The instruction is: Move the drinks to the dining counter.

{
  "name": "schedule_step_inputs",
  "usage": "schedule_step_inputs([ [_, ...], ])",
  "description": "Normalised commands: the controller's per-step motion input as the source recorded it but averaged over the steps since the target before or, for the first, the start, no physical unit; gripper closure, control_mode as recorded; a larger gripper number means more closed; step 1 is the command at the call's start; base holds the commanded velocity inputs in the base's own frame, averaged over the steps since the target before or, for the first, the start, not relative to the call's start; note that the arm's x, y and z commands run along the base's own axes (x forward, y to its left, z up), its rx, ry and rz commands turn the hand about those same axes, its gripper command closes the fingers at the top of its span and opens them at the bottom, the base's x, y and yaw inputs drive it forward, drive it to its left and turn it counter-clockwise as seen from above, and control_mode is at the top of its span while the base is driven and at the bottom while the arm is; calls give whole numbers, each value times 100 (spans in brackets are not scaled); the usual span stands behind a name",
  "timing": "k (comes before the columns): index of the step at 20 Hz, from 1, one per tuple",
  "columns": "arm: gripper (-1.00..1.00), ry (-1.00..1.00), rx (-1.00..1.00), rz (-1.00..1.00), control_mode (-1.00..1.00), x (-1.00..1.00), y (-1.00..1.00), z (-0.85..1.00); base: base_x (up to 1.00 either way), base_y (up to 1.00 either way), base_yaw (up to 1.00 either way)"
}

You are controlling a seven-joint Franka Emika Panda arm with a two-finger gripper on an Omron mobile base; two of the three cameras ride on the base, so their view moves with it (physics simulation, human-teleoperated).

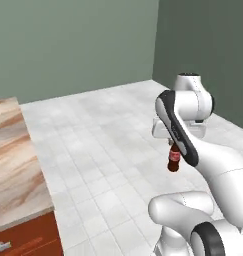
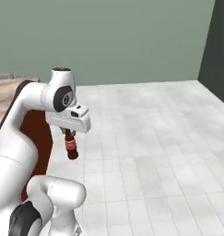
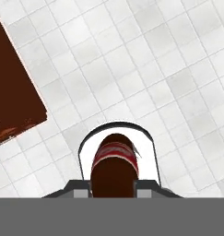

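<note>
The two-finger gripper holds the dark brown cola bottle with a red label clamped by its neck, hanging above the white tiled floor well apart from the brown veined counter, so carrying it smoothly and upright should prevent swinging or slipping.

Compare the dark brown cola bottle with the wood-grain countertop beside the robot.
The dark brown cola bottle hangs upright in the gripper above the white tiled floor; the wood-grain countertop sits fixed on red-brown cabinets. The bottle is small and rounded, the countertop broad and flat. Both are brownish.
</note>
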Motion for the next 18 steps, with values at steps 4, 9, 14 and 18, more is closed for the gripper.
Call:
schedule_step_inputs([
  [4,100,0,0,0,100,0,0,0,28,-8,99],
  [9,100,0,0,0,100,0,0,0,28,-11,98],
  [14,100,0,0,0,100,0,0,0,71,-22,86],
  [18,100,0,0,0,100,0,0,0,85,-24,82],
])
